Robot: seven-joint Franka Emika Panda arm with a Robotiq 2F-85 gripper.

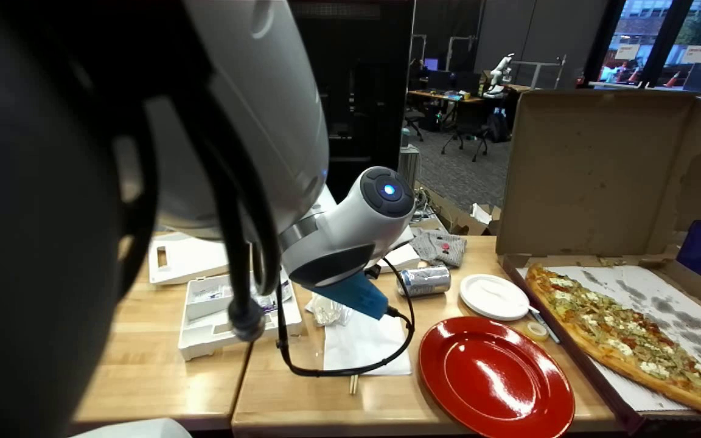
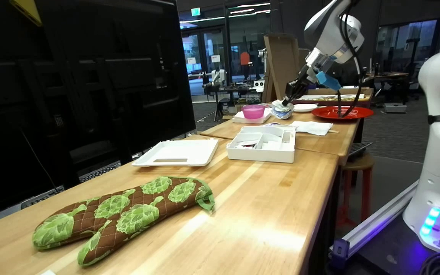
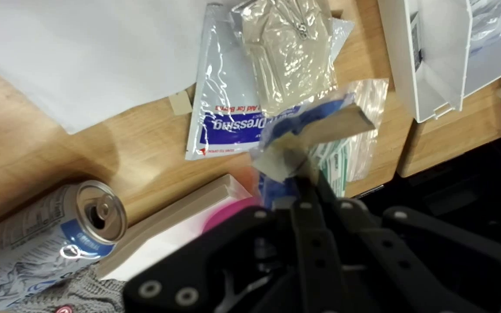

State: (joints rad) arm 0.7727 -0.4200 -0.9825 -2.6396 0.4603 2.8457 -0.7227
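In the wrist view my gripper [image 3: 312, 179] comes in from the bottom, its fingers pinched together on a clear plastic bag [image 3: 371, 106]. Blue, tan and green-and-white items show through or around the plastic; the fingertips are blurred and partly covered. An exterior view has the gripper [image 2: 286, 100] pointing down at the crumpled bag [image 2: 282, 110], near the pink bowl [image 2: 253, 111]. Whether the bag rests on the table I cannot tell. Beside it lie a burn dressing packet [image 3: 233, 126] and a tan packet in clear wrap [image 3: 292, 61]. The arm's wrist hides the gripper in an exterior view.
A white compartment box [image 2: 260, 154] and its lid [image 2: 178, 152] stand nearby. Around are a can [image 1: 425, 281], white napkin [image 1: 366, 344], red plate [image 1: 496, 377], small white plates [image 1: 495, 296], a pizza box [image 1: 606, 176] and an oven mitt [image 2: 124, 214].
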